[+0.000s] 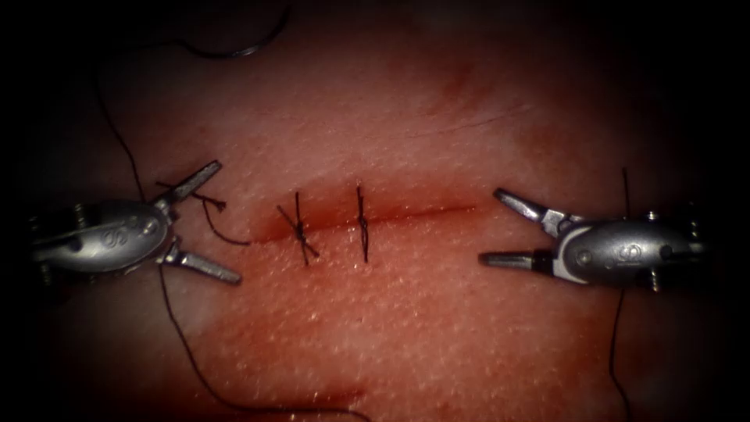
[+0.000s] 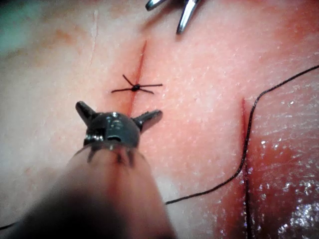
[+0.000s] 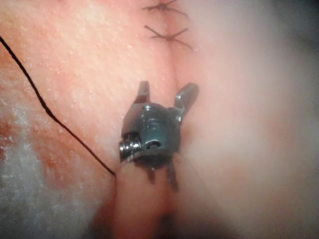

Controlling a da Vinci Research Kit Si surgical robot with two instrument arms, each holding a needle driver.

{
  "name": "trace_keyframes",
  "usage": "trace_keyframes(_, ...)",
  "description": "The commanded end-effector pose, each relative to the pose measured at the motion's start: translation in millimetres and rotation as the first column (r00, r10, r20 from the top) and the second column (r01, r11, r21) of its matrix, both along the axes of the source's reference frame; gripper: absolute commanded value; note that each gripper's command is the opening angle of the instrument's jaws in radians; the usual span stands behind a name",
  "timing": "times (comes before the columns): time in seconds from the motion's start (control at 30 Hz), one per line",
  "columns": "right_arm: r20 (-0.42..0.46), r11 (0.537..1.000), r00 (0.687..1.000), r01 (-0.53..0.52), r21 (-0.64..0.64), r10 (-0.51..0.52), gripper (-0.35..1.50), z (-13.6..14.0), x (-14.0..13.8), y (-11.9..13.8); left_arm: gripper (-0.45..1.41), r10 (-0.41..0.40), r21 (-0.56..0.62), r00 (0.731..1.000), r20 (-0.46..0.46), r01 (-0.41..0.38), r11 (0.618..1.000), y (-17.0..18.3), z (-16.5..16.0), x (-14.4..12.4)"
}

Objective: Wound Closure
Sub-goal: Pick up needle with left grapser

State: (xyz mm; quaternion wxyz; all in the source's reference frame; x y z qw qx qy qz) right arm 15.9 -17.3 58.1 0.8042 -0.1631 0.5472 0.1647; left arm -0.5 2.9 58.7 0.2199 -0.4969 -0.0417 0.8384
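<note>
Loose thread (image 1: 187,344) trails across the near tissue (image 1: 406,336). Left of the cut (image 1: 422,211), the left tool (image 1: 205,223) gapes, grasping nothing; a cut end of thread (image 1: 219,215) lies between its jaws. Right of the cut, the right tool (image 1: 494,227) is likewise spread and empty. Two knotted stitches (image 1: 301,228) cross the cut. Far left, the needle (image 1: 250,48) lies on the tissue, not in it.

Endoscope looks down from front; wrist cameras look close along shafts, apparently sharing the stitched cut (image 1: 375,215).
</note>
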Motion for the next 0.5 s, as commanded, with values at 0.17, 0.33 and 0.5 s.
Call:
trace_keyframes(0.17,0.072,0.995,0.997,-0.037,0.09,0.031,1.41,0.3,0.2,0.0,0.54,-0.156,0.108,0.984,-0.087,0.165,0.98,5.6,0.5,-2.2)
trace_keyframes(0.33,0.126,0.988,0.99,-0.077,0.132,0.061,1.46,0.1,-0.1,-0.1,0.52,-0.279,0.219,0.947,-0.161,0.31,0.925,11.5,2.9,-3.3)
trace_keyframes(0.5,0.116,0.988,0.992,-0.073,0.137,0.057,1.46,0.0,-0.2,-0.2,0.64,-0.191,0.228,0.951,-0.241,0.247,0.942,15.5,6.7,-3.4)
